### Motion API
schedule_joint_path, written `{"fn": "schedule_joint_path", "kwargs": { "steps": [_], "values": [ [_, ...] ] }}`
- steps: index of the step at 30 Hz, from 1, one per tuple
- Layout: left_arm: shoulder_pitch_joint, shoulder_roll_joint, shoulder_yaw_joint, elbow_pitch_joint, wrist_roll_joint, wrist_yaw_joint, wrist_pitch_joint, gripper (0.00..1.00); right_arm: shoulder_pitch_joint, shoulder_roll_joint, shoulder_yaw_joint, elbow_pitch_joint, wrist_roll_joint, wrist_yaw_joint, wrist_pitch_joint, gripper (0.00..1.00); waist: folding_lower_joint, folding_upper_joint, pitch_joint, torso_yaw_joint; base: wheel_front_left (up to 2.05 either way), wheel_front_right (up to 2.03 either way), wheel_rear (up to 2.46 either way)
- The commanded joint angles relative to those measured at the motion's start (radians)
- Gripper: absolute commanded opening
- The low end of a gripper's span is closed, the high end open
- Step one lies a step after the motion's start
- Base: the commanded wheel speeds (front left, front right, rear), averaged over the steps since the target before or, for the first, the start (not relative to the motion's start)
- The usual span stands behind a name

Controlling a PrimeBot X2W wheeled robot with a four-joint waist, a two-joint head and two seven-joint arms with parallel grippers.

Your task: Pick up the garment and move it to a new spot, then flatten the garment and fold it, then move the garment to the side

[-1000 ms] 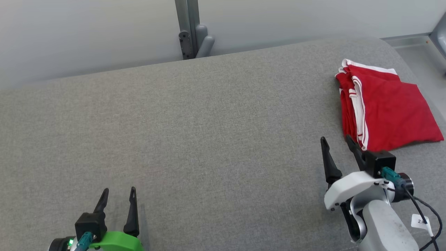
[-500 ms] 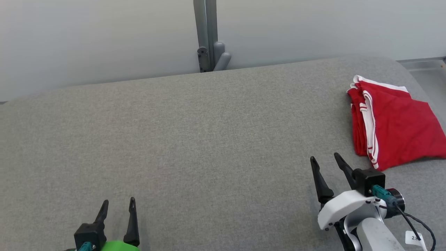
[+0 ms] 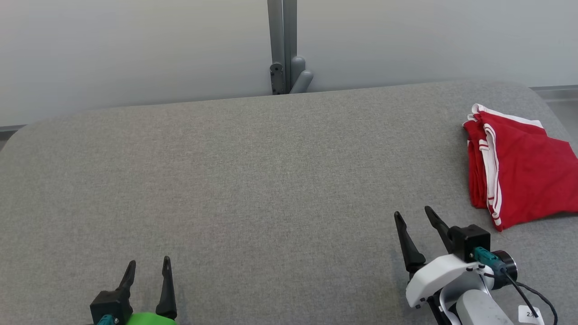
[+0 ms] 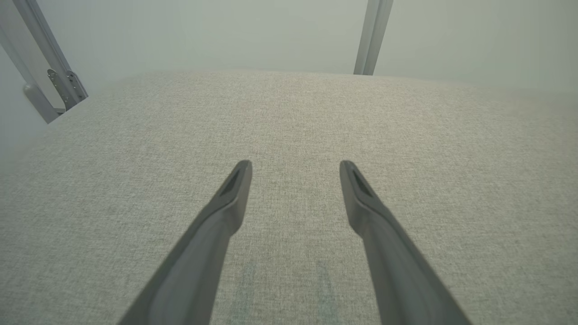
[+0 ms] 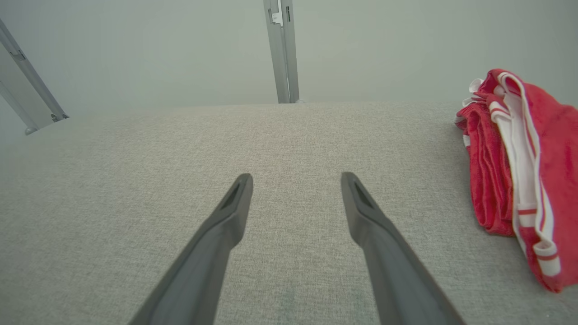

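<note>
Now | garment [image 3: 528, 180] at table [image 3: 253, 180] right edge | left gripper [image 3: 149, 260], right gripper [image 3: 412, 211]: fingers [image 4: 226, 212] spread

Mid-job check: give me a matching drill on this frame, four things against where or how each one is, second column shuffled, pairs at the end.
Things
1. garment
2. left gripper
3. right gripper
4. metal post

Place or state
A. open, lower left of the head view, over bare grey surface
B. upright behind the far edge of the surface
C. red, folded, at the right side
D. open, close to the garment, not touching it

Pairs: 1-C, 2-A, 3-D, 4-B
</note>
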Motion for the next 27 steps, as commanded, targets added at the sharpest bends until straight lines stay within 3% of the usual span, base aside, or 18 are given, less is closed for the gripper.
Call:
{"fn": "schedule_joint_path", "kwargs": {
  "steps": [1, 27],
  "values": [
    [0.003, 0.003, 0.005, -0.002, -0.008, -0.006, 0.001, 1.00, 0.014, -0.003, 0.004, 0.003, -0.006, -0.001, -0.002, 1.00, 0.0000, 0.0000, 0.001, 0.000, 0.00, 0.00, 0.00],
    [0.000, 0.000, -0.004, 0.001, -0.022, -0.013, 0.000, 1.00, 0.007, 0.000, 0.032, 0.045, -0.021, 0.000, 0.000, 1.00, 0.0000, 0.0000, 0.007, -0.013, 0.00, 0.00, 0.00]
  ]
}}
